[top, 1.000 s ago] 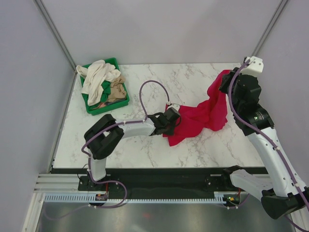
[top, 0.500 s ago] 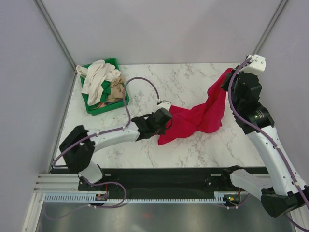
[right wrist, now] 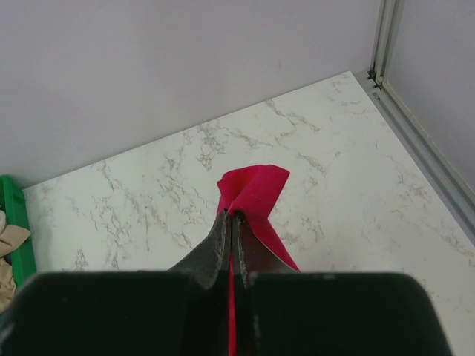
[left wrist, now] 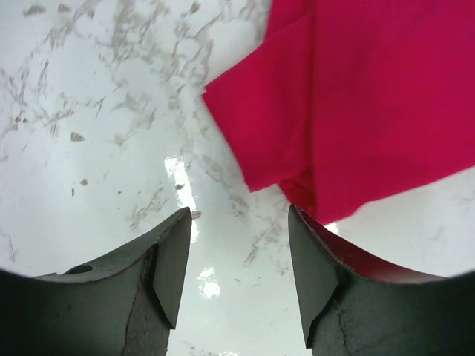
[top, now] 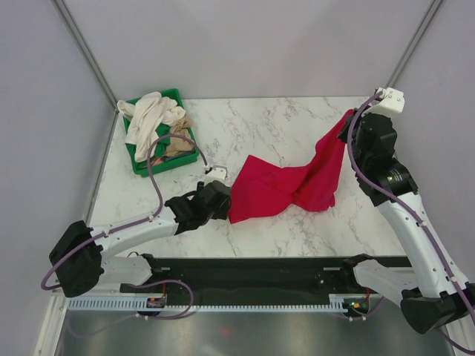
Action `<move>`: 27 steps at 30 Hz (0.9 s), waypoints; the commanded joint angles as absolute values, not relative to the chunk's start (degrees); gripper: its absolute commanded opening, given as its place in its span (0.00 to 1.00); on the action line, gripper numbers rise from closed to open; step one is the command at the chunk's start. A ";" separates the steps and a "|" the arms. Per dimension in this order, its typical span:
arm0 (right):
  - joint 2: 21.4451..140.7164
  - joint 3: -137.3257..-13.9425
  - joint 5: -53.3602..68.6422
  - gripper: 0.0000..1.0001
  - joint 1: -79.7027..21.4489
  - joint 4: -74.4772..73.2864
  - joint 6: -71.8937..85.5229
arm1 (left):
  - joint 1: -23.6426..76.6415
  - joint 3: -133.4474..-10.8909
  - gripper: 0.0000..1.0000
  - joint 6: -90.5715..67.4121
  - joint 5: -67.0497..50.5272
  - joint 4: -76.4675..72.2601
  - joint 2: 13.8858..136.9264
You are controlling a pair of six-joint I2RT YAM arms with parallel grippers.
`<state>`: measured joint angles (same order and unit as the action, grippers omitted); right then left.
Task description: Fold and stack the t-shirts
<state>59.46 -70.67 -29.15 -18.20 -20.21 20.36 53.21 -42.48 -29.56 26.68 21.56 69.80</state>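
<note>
A crimson-red t-shirt [top: 286, 187] lies partly on the marble table, its right end lifted. My right gripper [top: 349, 119] is shut on that raised corner [right wrist: 252, 191], and the cloth hangs down from it. My left gripper [top: 223, 199] is open and empty just left of the shirt's lower-left edge [left wrist: 274, 141], over bare marble; its right finger [left wrist: 315, 274] sits close to the hem. Cream-white [top: 148, 119] and tan-beige [top: 178, 137] shirts lie heaped in the green tray [top: 167, 165].
The green tray stands at the table's back left corner. Grey walls and metal frame posts [right wrist: 386, 37] close in the back and sides. The black base rail [top: 245, 271] runs along the near edge.
My left gripper has let go of the shirt's left end and drawn back left and nearer. The shirt's left part now lies flatter on the table. My right gripper still holds the raised corner.
</note>
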 commanded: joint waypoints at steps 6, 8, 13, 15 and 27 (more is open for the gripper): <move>58.27 -69.44 -26.19 0.00 -18.11 -18.11 21.71 | 42.11 -36.57 0.59 -34.10 16.54 12.14 73.12; 58.10 -69.26 -26.02 0.00 -18.11 -18.11 21.62 | 41.40 -36.30 0.59 -33.84 14.51 9.24 74.26; 57.92 -68.91 -25.75 0.00 -18.11 -18.11 21.53 | 41.13 -36.30 0.57 -33.40 8.88 3.96 79.96; 58.09 -68.82 -25.66 0.00 -18.11 -18.11 21.36 | 41.13 -36.47 0.57 -33.49 7.92 2.73 81.12; 58.18 -67.50 -26.11 0.00 -18.11 -17.49 20.92 | 43.15 -34.02 0.51 -37.09 6.06 1.15 83.06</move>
<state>59.02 -67.55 -26.17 -18.20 -20.12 21.19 41.74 -35.66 -33.61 8.38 2.85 82.67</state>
